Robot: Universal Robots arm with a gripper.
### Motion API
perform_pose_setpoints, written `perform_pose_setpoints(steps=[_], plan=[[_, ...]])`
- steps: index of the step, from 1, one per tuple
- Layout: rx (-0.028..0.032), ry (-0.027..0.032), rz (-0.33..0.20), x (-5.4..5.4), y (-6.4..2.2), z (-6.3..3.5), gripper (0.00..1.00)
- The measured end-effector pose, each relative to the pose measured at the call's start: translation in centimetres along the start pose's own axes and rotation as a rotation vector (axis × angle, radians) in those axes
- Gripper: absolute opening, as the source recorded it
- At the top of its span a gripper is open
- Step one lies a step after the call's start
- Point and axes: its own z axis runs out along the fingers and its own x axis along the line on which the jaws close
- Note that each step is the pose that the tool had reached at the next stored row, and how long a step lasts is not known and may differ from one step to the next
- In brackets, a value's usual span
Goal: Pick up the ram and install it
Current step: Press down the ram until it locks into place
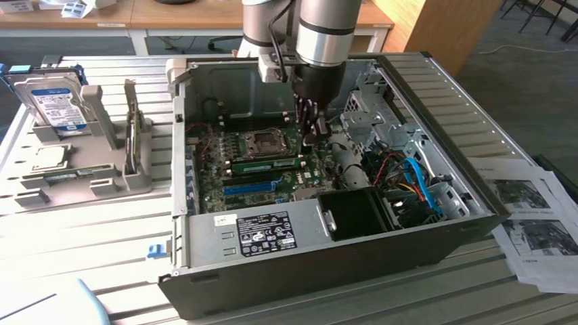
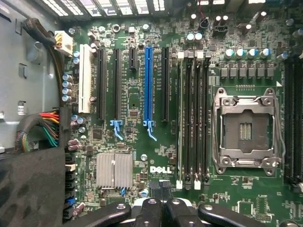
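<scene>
Exterior view, 1 ram (image 1: 267,164) on motherboard (image 1: 304,178), 1 closed tool (image 1: 312,138)

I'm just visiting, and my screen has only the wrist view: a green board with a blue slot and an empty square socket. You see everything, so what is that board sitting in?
Observer: An open computer case, lying on a slatted table.
Operator: Is anything next to it?
Observer: On the exterior view's left, a grey rack holds a hard drive upright.
Operator: And where is the arm's claw?
Observer: The gripper hangs inside the case, over one end of the ram, a green stick lying along the memory slots. Whether they touch, I cannot tell.
</scene>
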Motion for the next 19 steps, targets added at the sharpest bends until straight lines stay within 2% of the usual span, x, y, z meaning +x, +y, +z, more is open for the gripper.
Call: perform_pose_setpoints(steps=[7,19], plan=[[0.0001,0.0084,0.000,-0.12,-0.02,1.00,0.09],[0.0002,0.0082,0.000,-0.21,-0.01,1.00,0.09]])
